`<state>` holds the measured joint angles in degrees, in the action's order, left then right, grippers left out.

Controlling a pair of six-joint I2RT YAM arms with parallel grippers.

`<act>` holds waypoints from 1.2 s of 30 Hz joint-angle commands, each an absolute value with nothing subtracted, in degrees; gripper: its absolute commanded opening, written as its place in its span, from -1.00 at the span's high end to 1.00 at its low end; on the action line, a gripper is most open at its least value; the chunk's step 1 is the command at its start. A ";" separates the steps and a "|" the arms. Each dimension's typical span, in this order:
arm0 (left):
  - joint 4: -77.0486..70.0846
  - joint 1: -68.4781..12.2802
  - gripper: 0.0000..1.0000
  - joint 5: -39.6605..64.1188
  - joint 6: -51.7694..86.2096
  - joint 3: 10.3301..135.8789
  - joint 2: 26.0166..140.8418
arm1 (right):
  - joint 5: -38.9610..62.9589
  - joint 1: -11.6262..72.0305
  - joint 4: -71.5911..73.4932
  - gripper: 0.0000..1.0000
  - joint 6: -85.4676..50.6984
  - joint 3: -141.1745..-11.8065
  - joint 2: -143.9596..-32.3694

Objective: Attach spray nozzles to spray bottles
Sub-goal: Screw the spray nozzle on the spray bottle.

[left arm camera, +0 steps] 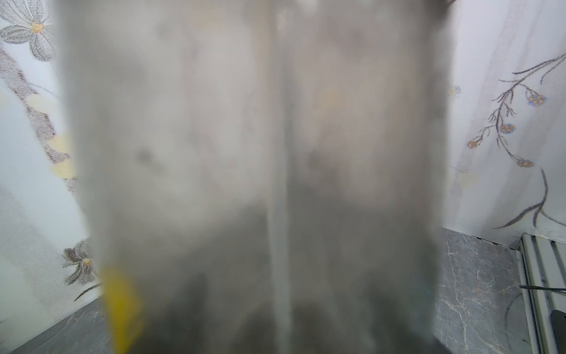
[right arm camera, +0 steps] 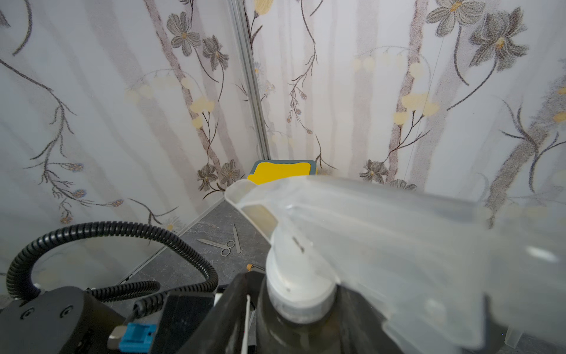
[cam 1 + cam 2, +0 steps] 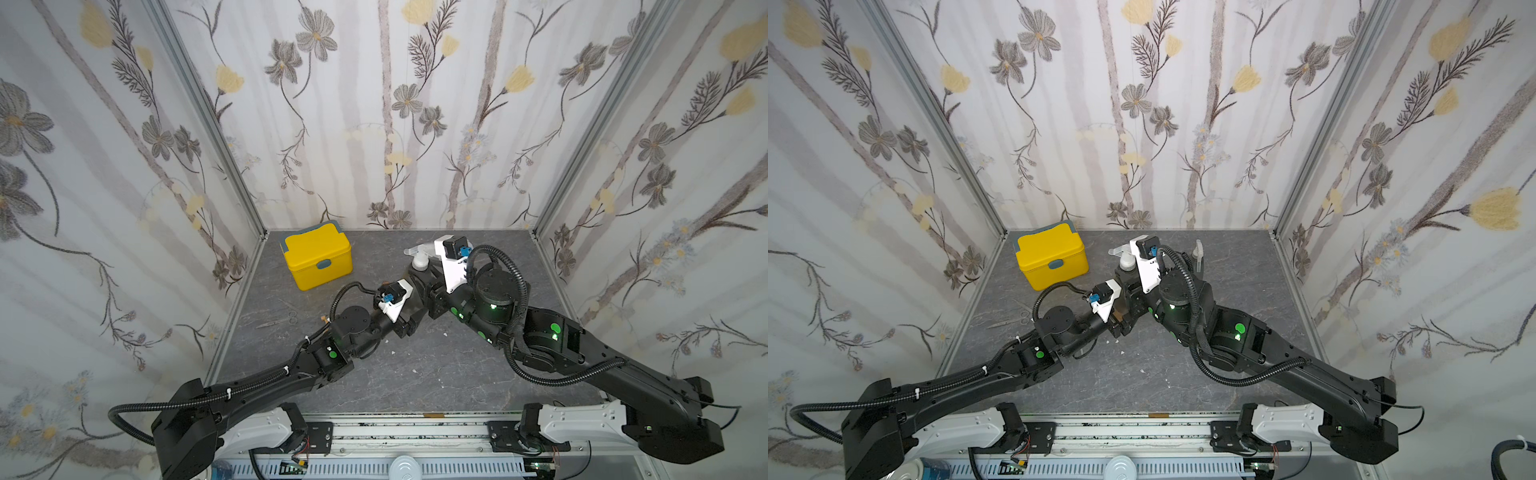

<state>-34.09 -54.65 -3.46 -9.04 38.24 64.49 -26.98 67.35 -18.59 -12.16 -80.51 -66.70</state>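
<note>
Smoky grey translucent plastic bottle (image 1: 275, 168) filled the left wrist view, pinched upright by the left gripper (image 3: 409, 318) mid-table. Clear-whitish trigger sprayer nozzle (image 2: 306, 245) sat on its neck. The right gripper (image 3: 434, 266) hovered at the nozzle; its jaws were spreading.

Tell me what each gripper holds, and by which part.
Left gripper clamps the grey bottle by its body. Whether the right gripper grips the nozzle seated on it cannot be told.
</note>
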 commanded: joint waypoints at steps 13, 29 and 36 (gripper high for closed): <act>-39.22 -54.41 -0.33 -4.48 -9.14 38.44 64.95 | -27.27 71.56 -27.44 0.12 -15.19 -81.80 -65.57; -38.97 -54.07 -0.33 -4.13 -9.06 38.53 65.24 | -29.46 74.55 -34.20 -0.12 -15.01 -85.25 -56.71; -38.83 -54.17 -0.33 -2.67 -8.88 38.58 64.78 | -9.67 57.69 -28.14 -0.59 -2.67 -87.71 -57.70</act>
